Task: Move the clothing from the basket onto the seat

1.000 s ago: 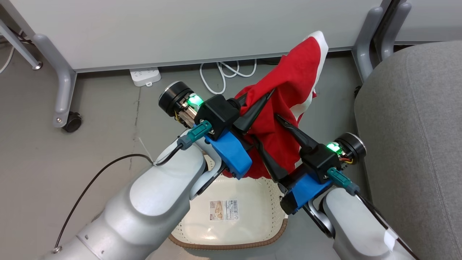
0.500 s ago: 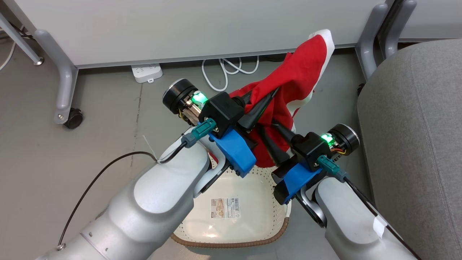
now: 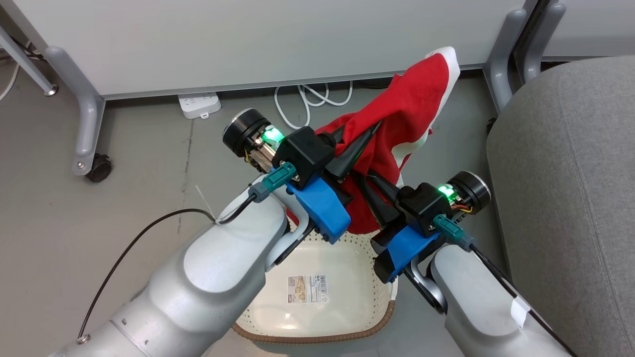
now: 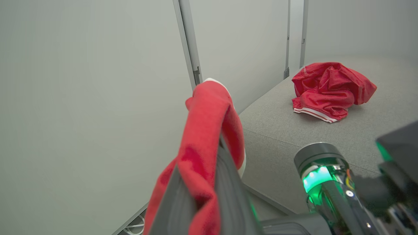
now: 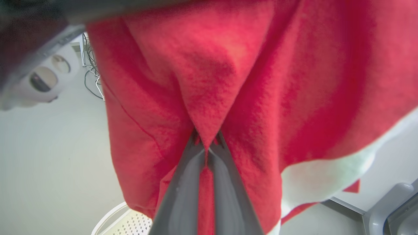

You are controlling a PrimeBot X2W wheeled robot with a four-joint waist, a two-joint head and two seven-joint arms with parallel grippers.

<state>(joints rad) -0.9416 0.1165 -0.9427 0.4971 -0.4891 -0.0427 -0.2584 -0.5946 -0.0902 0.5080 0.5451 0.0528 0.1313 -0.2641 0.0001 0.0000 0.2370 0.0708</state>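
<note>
A red garment point(image 3: 412, 104) with white trim hangs above the floor beyond the basket, held up by both grippers. My left gripper point(image 3: 369, 134) is shut on its upper fold, and the fabric drapes over the fingers point(image 4: 228, 189). Just below and to the right, my right gripper point(image 3: 369, 181) is shut on a pinch of the same cloth point(image 5: 228, 65). The cream basket point(image 3: 312, 339) sits on the floor under my arms, its label sticker showing. A second red garment point(image 4: 329, 88) lies crumpled on the grey seat point(image 4: 287, 130), which is also at the right point(image 3: 570, 173).
A white power strip point(image 3: 200, 105) and looped white cable point(image 3: 310, 99) lie by the wall panel. A grey table leg with a caster point(image 3: 96, 166) stands at the left, another grey leg point(image 3: 501, 59) beside the seat. A black cable point(image 3: 129, 248) runs along my left arm.
My right gripper has closed on the garment. The left gripper has barely moved.
</note>
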